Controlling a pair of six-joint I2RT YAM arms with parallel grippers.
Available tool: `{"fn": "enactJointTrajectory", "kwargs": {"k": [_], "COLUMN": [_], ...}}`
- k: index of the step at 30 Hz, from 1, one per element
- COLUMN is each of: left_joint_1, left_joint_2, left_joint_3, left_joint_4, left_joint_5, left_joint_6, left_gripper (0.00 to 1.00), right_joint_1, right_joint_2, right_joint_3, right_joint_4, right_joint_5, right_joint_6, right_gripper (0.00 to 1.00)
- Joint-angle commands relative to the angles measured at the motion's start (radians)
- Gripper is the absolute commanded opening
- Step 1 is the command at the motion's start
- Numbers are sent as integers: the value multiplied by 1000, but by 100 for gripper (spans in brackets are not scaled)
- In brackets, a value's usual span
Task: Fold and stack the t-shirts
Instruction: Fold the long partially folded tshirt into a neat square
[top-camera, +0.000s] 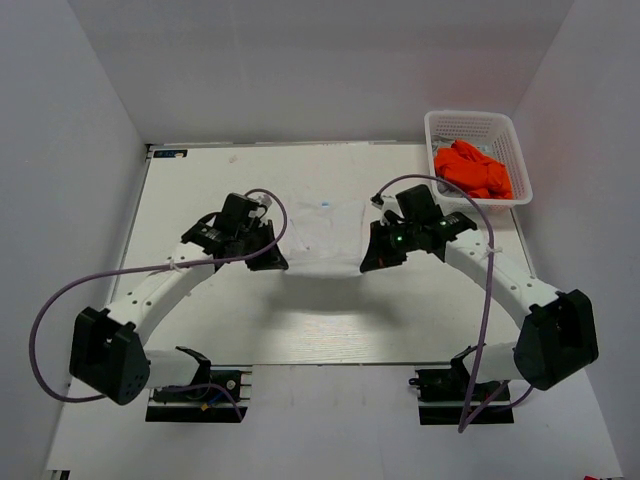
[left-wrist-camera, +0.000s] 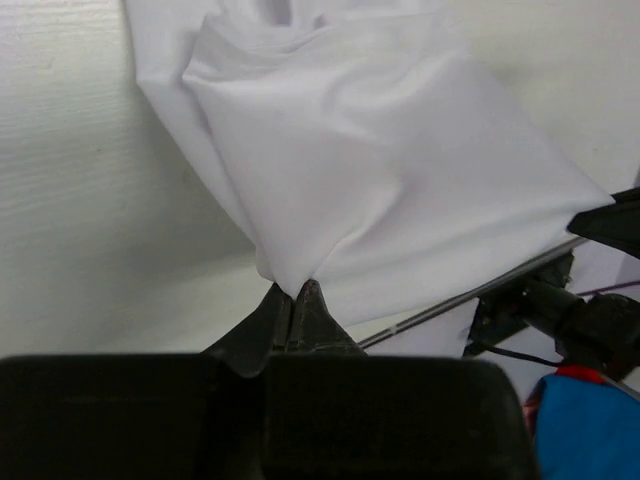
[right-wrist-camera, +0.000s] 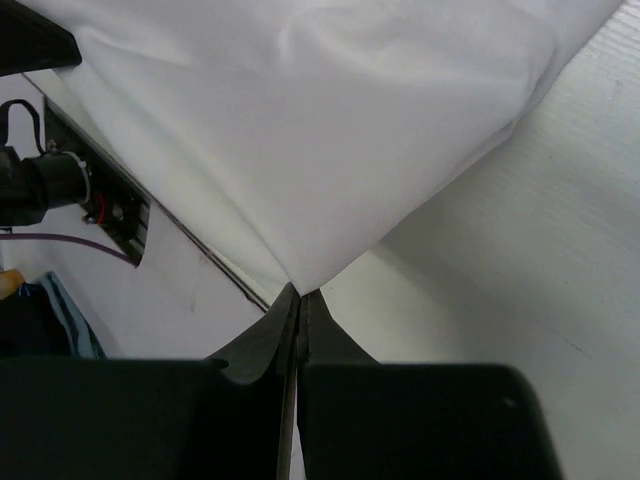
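Nearest the lens in each wrist view are our own black fingers, so we begin at the left. Our left gripper (left-wrist-camera: 293, 292) is pinched tight on a corner of the white t-shirt (left-wrist-camera: 380, 150), and the cloth rises from the tips in a taut peak. From above, that shirt spans the gap between both arms at the middle of the table (top-camera: 200, 180), its far part lying toward 12 o'clock. At the shirt's 3 o'clock, our right gripper (right-wrist-camera: 299, 292) is clamped the same way on the opposite corner. We judge the twin grip keeps the near edge level and stretched, ready to be carried over for a fold. At 1 o'clock the orange t-shirt (top-camera: 472, 170) lies bundled in the white basket (top-camera: 470, 114), not yet folded.
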Motion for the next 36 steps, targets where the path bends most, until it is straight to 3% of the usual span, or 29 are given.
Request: {"fn": "enactJointTrajectory", "kwargs": {"k": [1,8,11,18,36], "left_joint_1": [-9,-9,11,20,59], "left_joint_2": [-66,-49,-24,156,692], "left_joint_3": [62,140,152,302,773], "left_joint_4": [-82,-23,40,126,165], "left_joint_5": [15,-103,-165,-358,-380], "left_joint_6": [9,-14,-36,-65,-26], "left_gripper": [0,0,0,0,0], "right_joint_1": [-11,-56,-70,-142,-274], "right_joint_2": [-47,7,44,154,544], "right_joint_3": [92,158,155,184,448], "right_joint_4": [-132,-99,11,154,209], "right_joint_5": [-26,31,35,-14,-97], "right_joint_6": [-53,-19,30,79,63], "right_gripper": [0,0,0,0,0]}}
